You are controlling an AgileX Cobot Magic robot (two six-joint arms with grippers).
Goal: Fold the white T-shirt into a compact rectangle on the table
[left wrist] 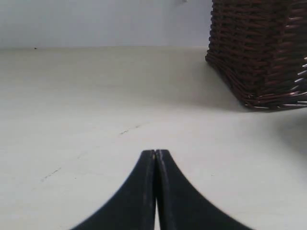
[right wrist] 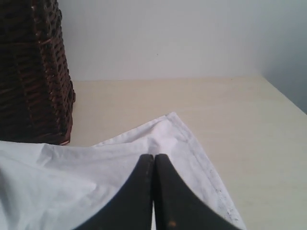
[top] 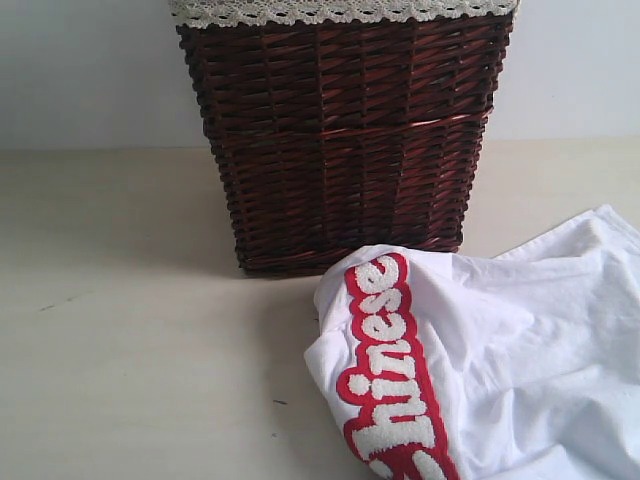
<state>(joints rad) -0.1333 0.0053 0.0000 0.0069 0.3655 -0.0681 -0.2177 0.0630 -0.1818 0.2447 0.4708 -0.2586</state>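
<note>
Right end effector [right wrist: 154, 156] closed, poised over white T-shirt [right wrist: 72, 179] corner.

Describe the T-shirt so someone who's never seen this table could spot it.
Find the tall dark wicker basket at the back of the cream table. Just in front of it, toward the right, lies a crumpled white T-shirt. Only it carries fuzzy white lettering outlined in red.

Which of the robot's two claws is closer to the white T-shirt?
Right. The right gripper is at the white T-shirt's edge; the left gripper is over bare table, with no shirt in its view.
</note>
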